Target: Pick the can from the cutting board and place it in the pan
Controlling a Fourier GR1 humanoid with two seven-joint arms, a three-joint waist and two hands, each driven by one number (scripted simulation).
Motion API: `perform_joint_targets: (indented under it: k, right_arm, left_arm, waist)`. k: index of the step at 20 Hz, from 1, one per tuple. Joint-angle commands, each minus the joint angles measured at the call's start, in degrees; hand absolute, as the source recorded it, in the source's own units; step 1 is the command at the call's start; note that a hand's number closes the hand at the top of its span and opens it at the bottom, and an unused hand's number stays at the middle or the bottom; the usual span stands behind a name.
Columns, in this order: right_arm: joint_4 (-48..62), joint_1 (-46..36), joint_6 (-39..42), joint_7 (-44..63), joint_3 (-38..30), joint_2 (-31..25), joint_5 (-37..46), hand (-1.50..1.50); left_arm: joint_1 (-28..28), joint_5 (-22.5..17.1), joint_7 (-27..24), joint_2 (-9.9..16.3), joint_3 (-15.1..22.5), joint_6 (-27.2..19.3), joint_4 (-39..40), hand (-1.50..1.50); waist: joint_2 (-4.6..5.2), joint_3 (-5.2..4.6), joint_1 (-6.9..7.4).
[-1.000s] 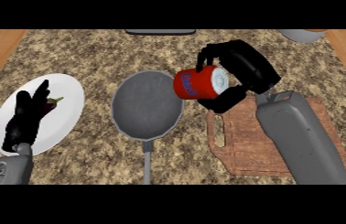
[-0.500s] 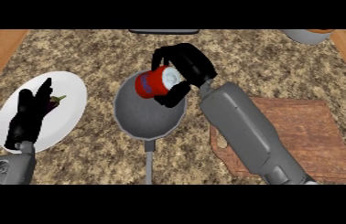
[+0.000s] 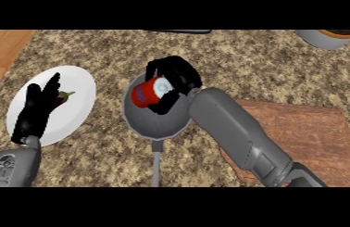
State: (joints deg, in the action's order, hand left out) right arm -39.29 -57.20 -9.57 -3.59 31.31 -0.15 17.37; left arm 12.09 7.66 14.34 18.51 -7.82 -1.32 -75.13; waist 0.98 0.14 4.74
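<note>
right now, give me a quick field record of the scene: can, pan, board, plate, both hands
can: red can, tilted on its side, over the pan's bowl
pan: grey pan on the counter, handle toward the view's lower edge
right hand: right hand curled round the can
cutting board: brown cutting board at right, partly hidden by the right forearm, nothing seen on it
plate: white plate at left with a small dark item on it
left hand: left hand open, resting over the plate
contact: cannot tell if the can touches the pan

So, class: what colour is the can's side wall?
Red, with a blue label patch; the can shows best in the head view.
</note>
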Motion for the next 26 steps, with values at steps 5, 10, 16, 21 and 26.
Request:
perform_joint_targets:
  k: [5,10,16,21,26]
  right_arm:
    - [3.33,1.58,-0.55,-0.49,7.69,0.15,-15.03,-1.5]
    - [4.23,3.42,-4.48,-4.75,11.32,0.15,-20.11,-1.5]
    - [1.51,5.11,-9.12,-10.39,11.7,0.13,-28.24,-1.5]
    - [1.66,1.13,-13.82,-11.43,10.1,0.14,-34.9,-1.5]
    - [6.63,-2.04,-13.87,-13.25,6.99,0.15,-40.52,-1.5]
  left_arm:
    - [2.46,0.78,1.65,-1.58,2.0,0.26,0.11,0.0]
    - [2.87,1.11,0.02,-2.41,2.5,0.28,1.63,0.0]
    - [1.58,1.12,0.39,-2.52,2.8,0.52,0.0,0.0]
    - [2.03,1.84,-0.75,-2.48,1.61,-1.27,1.85,0.0]
    - [1.61,0.93,-1.07,-0.73,-0.19,0.04,3.77,0.0]
  waist:
    - [0.87,-0.11,3.53]
    - [1.16,-0.11,3.74]
    - [1.0,-0.02,4.43]
    - [0.77,-0.1,2.91]
    - [0.42,-0.14,0.63]
